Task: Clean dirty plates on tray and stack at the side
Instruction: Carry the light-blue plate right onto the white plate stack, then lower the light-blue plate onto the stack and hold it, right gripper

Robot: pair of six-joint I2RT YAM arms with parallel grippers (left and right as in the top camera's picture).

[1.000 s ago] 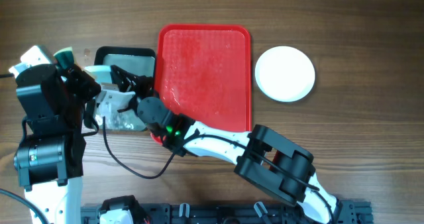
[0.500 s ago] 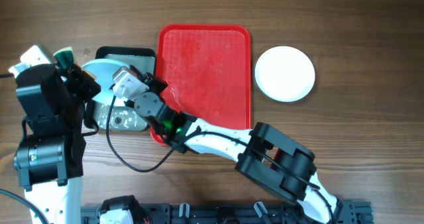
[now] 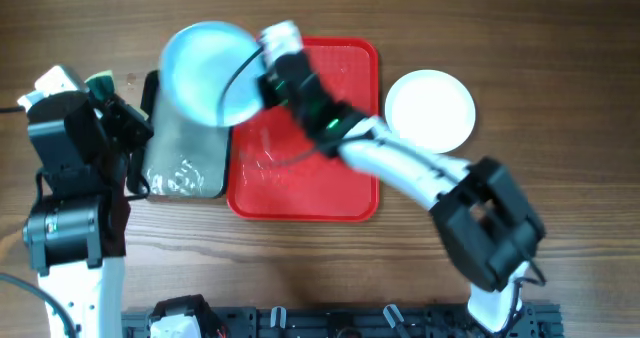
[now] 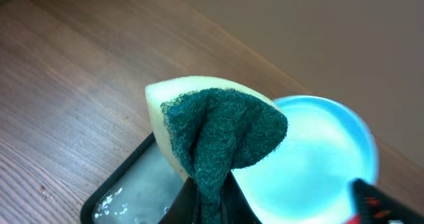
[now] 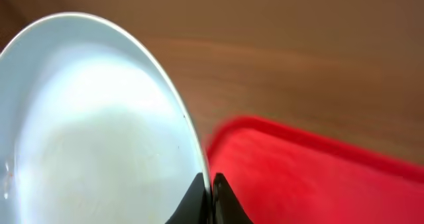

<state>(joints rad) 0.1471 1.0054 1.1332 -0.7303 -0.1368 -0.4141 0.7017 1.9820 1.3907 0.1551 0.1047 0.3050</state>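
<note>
Hanging tilted over the far end of the dark tray and the left rim of the red tray, one pale turquoise plate is pinched at its edge by the right claw, whose fingers are drawn narrow onto the rim. A yellow sponge with a green scouring face is clamped in the left claw and is held near the raised plate. The white plate is found lying flat on the wood-grain surface, just right of the red tray and not touching it.
</note>
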